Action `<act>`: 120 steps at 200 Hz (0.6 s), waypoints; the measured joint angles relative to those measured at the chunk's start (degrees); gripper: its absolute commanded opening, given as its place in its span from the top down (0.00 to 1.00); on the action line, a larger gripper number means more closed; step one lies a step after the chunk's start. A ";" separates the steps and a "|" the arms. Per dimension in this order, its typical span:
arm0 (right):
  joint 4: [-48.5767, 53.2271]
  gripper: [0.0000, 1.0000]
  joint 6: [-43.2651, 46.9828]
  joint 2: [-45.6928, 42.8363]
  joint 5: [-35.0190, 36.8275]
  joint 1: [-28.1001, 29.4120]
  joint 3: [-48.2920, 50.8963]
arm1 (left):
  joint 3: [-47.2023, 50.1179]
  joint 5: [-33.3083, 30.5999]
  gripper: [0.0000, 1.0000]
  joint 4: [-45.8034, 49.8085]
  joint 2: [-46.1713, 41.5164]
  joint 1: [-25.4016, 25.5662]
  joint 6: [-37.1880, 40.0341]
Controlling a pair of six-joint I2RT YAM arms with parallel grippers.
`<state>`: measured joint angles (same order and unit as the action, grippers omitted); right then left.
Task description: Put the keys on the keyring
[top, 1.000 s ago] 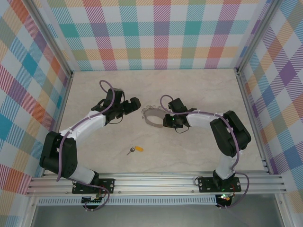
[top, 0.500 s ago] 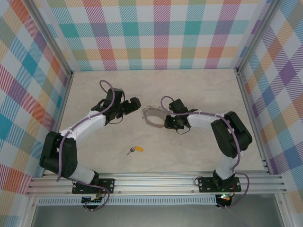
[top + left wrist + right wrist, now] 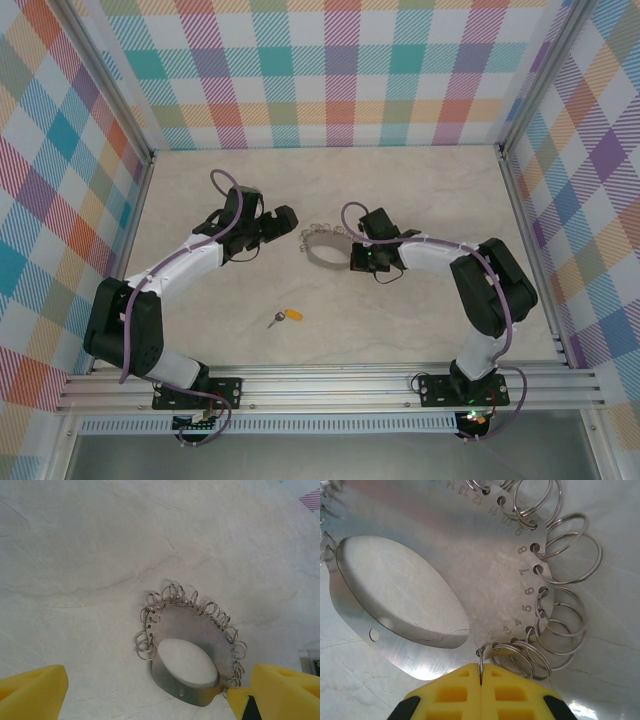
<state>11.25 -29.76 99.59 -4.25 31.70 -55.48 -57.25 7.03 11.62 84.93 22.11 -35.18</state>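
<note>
The keyring is a flat grey metal crescent fringed with small silvery loops, lying mid-table. My right gripper is shut at its right end; in the right wrist view the yellow pads pinch one small loop at the first hole of the keyring. My left gripper stands open just left of the ring, and its fingers flank the keyring from above. The key, silver with a yellow-orange tag, lies alone on the table nearer the front.
The marble tabletop is walled by checked panels on three sides. An aluminium rail with both arm bases runs along the front edge. Numbers are stamped by the ring's holes.
The right arm's elbow has drifted slightly rightward while its gripper stays on the ring's end. The left arm, ring and key sit where they were.
</note>
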 measured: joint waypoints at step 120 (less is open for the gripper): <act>-14.14 1.00 15.63 -13.57 -24.55 -15.74 -5.95 | -18.58 11.52 0.13 0.26 1.27 0.00 13.57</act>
<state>-2.90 -14.13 86.02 -28.80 15.97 -61.43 -75.83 18.55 11.88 86.19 22.11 -21.61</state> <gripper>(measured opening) 0.060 0.895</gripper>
